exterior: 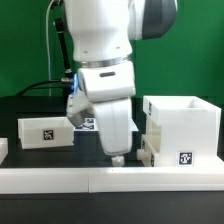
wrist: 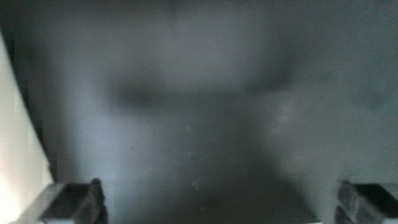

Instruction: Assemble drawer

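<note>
The white drawer housing (exterior: 182, 128) stands at the exterior view's right, open at the top, with a tag low on its front. A white tray (exterior: 149, 147) sits against its left side, partly inside. A second shallow tray (exterior: 45, 132) with a tag lies at the left. My gripper (exterior: 117, 157) points down at the dark table between them, just behind the front rail, holding nothing. In the wrist view my gripper (wrist: 222, 205) is open. Its fingertips (wrist: 80, 200) stand wide apart over blurred bare table, with nothing between them.
A long white border rail (exterior: 60, 181) runs along the table's front edge. A tagged flat piece (exterior: 88, 122), likely the marker board, shows behind the arm. A pale strip (wrist: 15, 130) runs along one edge of the wrist view.
</note>
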Controlling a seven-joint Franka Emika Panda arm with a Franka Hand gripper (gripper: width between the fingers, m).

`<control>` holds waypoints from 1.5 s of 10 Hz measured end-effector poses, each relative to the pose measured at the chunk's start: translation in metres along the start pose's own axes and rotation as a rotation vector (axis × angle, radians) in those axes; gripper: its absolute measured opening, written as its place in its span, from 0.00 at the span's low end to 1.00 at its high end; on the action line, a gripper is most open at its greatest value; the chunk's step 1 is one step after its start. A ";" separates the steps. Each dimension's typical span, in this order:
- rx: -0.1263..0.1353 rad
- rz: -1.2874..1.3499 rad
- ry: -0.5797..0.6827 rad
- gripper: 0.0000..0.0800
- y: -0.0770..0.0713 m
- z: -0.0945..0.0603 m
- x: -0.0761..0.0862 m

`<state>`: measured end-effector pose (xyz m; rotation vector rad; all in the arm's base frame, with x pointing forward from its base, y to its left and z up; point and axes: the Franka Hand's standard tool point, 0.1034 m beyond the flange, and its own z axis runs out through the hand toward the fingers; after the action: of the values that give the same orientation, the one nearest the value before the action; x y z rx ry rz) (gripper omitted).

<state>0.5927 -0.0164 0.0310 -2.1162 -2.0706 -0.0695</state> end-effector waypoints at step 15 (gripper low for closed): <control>-0.118 0.485 -0.029 0.81 -0.076 -0.034 -0.043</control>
<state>0.5186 -0.0628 0.0652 -2.6402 -1.5426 -0.0962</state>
